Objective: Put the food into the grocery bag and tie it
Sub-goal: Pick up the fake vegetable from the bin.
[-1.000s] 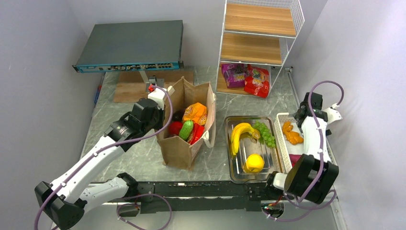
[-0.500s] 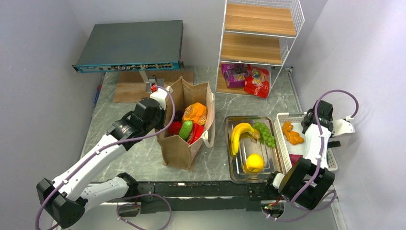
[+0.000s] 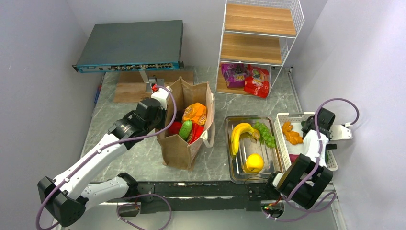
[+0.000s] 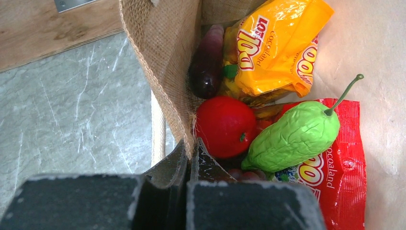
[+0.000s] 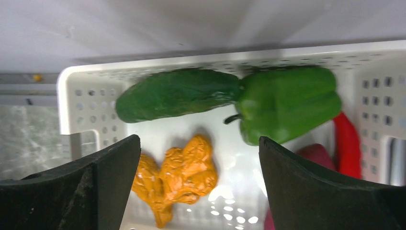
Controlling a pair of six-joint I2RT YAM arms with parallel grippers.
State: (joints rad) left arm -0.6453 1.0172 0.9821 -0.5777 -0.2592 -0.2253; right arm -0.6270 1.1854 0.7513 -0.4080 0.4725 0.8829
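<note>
L gripper (image 4: 188, 155) jaws pinched together on the grocery bag (image 4: 160, 52) rim, food just ahead of the tips inside: red apple (image 4: 224, 125), green gourd (image 4: 294, 136), orange packet (image 4: 280, 43), red packet (image 4: 337, 187). R gripper (image 5: 198, 151) jaws wide apart over a white basket (image 5: 86, 91), an orange knobbly piece (image 5: 179, 179), maybe ginger, between them; cucumber (image 5: 177, 93) and green pepper (image 5: 287, 103) lie beyond the tips.
</note>
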